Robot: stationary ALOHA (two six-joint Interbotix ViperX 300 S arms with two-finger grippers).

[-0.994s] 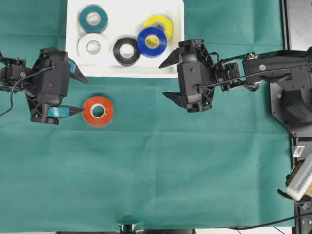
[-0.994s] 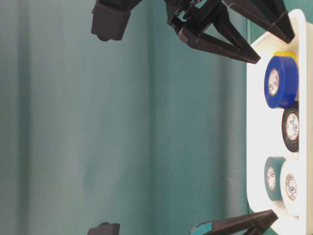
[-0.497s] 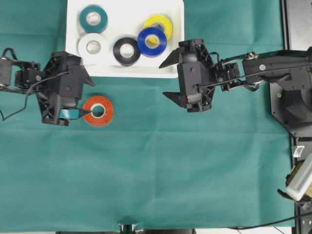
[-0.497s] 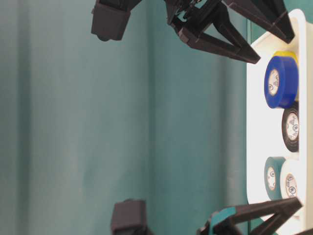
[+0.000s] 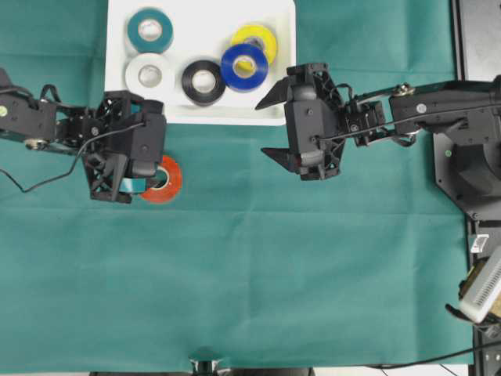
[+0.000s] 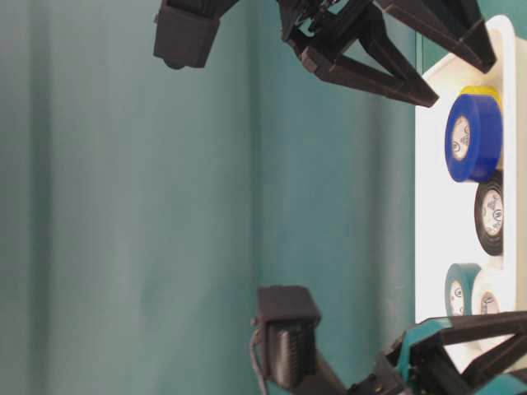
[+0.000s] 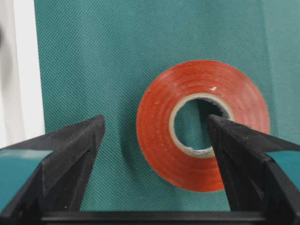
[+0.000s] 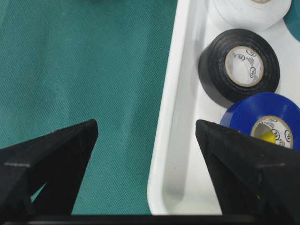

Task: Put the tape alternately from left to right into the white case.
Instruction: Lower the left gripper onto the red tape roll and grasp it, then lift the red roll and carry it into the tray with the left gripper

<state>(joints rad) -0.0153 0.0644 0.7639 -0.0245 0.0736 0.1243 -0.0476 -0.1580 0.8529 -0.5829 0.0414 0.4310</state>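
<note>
My left gripper [image 7: 154, 140] stands spread over the red-orange roll [image 7: 203, 124], which lies on the green cloth [image 5: 250, 282] just outside the white case's [image 5: 227, 117] near rim; one finger should enter the core, then squeeze squarely; my right gripper [image 8: 145, 140] hangs released, empty, over that rim.

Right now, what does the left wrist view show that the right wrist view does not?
Only the left wrist view shows the red-orange roll flat on the green cloth, with one finger of the open left gripper over its hole.

Only the right wrist view shows the black roll, the blue roll leaning on a yellow one, and the white roll.

Both show the cloth and the white case, a mere edge strip in the left view.
</note>
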